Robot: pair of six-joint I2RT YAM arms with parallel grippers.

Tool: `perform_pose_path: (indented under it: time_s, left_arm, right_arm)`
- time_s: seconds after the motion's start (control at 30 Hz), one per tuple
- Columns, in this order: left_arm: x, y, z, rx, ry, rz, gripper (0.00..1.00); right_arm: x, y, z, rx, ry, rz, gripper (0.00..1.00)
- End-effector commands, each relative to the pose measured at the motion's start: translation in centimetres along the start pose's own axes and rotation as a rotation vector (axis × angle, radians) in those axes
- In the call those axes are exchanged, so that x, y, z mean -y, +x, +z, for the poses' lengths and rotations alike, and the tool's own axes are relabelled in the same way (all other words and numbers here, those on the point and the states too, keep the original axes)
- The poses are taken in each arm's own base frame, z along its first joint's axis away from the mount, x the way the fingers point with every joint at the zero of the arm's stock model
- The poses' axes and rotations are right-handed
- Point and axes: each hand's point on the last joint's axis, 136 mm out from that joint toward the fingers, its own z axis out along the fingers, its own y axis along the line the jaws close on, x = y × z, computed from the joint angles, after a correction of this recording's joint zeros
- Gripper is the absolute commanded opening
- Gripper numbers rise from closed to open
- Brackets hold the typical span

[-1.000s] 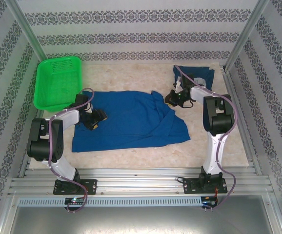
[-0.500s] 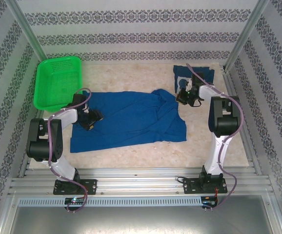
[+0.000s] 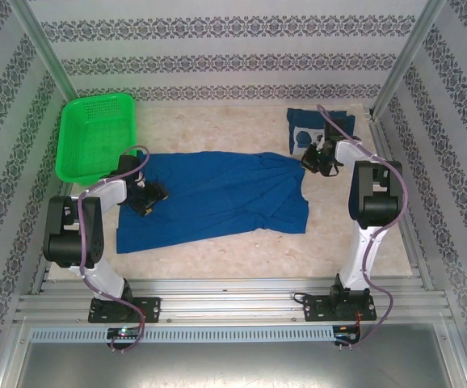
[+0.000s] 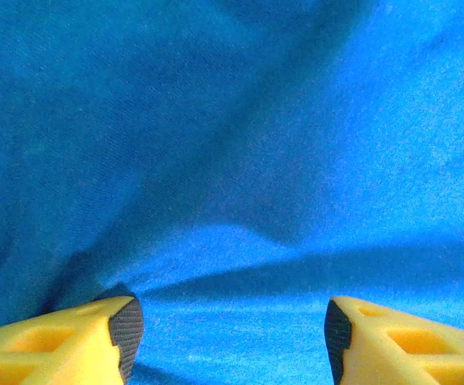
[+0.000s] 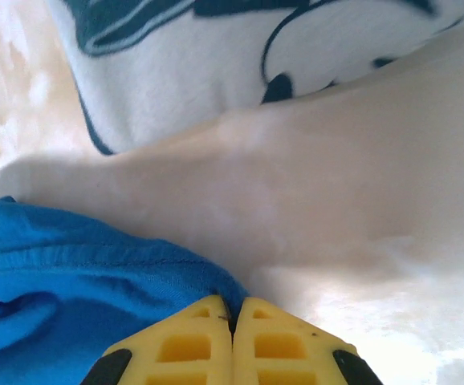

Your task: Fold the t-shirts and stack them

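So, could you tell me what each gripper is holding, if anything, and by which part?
The right gripper is shut on the spread t-shirt, pinching its hemmed edge at the far right corner. The left gripper is open over it, holding nothing.

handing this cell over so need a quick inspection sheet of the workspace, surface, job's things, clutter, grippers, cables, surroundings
surface: pale speckled table, no spills seen
job's things: spread t-shirt, rumpled at its right end; folded t-shirt at far right, print up
clutter: green basket at far left
grippers: left gripper open over the spread t-shirt; right gripper shut on its hem
cables: purple cables loop along both arms, no snag seen
surroundings: patterned walls; metal rails at near edge
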Motion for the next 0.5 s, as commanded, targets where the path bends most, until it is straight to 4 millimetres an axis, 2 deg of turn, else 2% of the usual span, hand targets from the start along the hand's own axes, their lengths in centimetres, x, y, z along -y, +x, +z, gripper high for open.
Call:
perform_pose_path:
  time_s: [0.0, 0.07, 0.13, 0.2, 0.3, 0.33, 0.37, 0.47]
  left_arm:
    - [-4.4, 1.4, 1.0, -0.058, -0.161, -0.009, 0.66]
    - [-3.9, 1.0, 0.9, -0.057, -0.154, 0.026, 0.67]
    - [-2.8, 0.6, 0.8, -0.063, -0.11, 0.054, 0.69]
    - [-1.1, 0.1, 0.2, -0.05, -0.051, 0.064, 0.71]
    - [2.1, -1.1, -2.7, 0.01, 0.048, 0.065, 0.78]
    - [3.3, -1.4, -4.0, 0.032, 0.079, 0.066, 0.81]
    - [4.3, -1.6, -5.4, 0.051, 0.107, 0.067, 0.88]
    - [6.2, -0.9, -8.4, 0.071, 0.164, 0.064, 0.93]
  right_arm:
    - [-0.4, -2.2, -2.2, 0.086, 0.029, -0.021, 0.0]
    - [-0.9, -2.9, -2.2, 0.091, 0.02, -0.041, 0.01]
    - [-1.4, -3.4, -2.1, 0.067, 0.012, -0.048, 0.16]
    - [-2.5, -3.4, -2.7, 0.052, -0.019, -0.051, 0.26]
    - [-3.1, -2.3, -4.7, 0.072, -0.023, -0.068, 0.43]
    - [-2.9, -1.5, -5.5, 0.066, -0.012, -0.06, 0.48]
    - [-2.4, -0.4, -6.3, 0.051, 0.004, -0.047, 0.51]
    - [-1.4, 4.1, -7.9, -0.007, 0.007, -0.008, 0.52]
